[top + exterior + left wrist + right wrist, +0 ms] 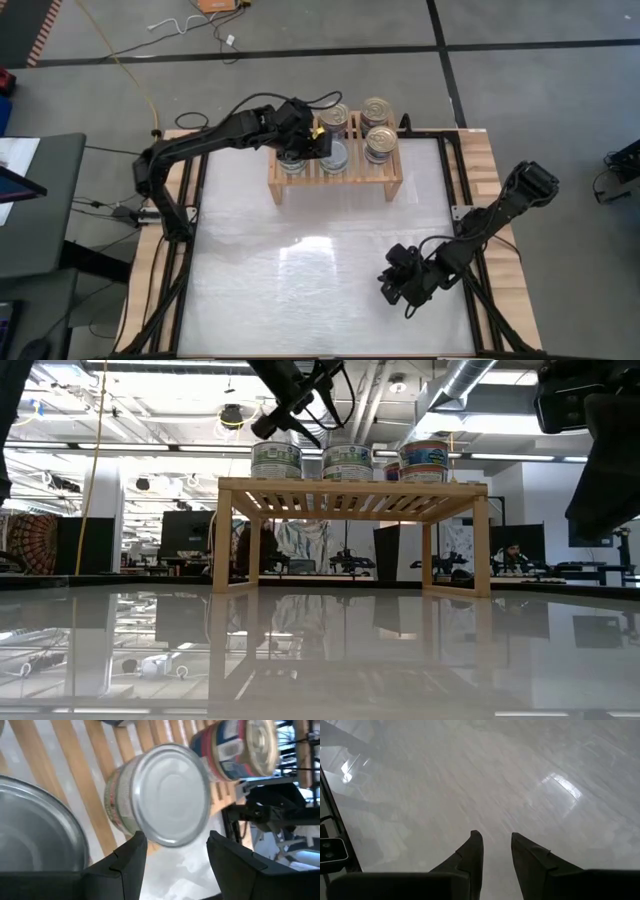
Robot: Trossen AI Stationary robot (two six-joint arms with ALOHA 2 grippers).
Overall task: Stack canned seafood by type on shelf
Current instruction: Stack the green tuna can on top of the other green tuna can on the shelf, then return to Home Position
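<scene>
Silver-topped round flat tin (162,795) sits on the low light-wood slatted shelf (335,178) at upper centre; my left end effector (175,855) hangs open and empty over it; closing off-centre could topple the neighbouring stacks; my right end effector (495,852) waits slightly parted over the counter.

Small round flat metal tins (337,155) stand upright in short stacks on the slatted top of a low light-wood shelf (335,180); some tops are plain silver, others gold (377,108).
</scene>
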